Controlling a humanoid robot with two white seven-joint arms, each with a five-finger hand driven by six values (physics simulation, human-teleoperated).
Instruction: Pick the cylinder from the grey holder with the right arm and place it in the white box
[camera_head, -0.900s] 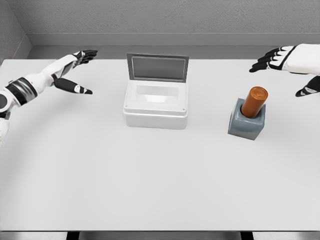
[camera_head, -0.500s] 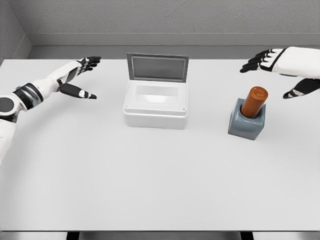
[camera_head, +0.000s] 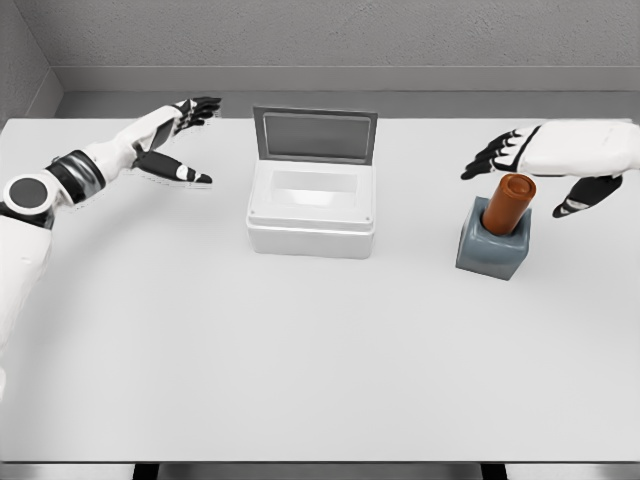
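standing cylinder (camera_head: 508, 203) under spread fingers (camera_head: 490, 157)

Soft, even light is falling from above, keeping the white table (camera_head: 300, 360) bright with no glare or hot spots. Only faint, diffuse shadows are showing beside the white box (camera_head: 312, 208) and the grey holder (camera_head: 493, 248). The render is looking slightly soft, with blurred edges on distant fingers.

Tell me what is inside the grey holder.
An orange cylinder stands in the grey holder, its upper part sticking out. Its lower end is hidden by the holder's walls.
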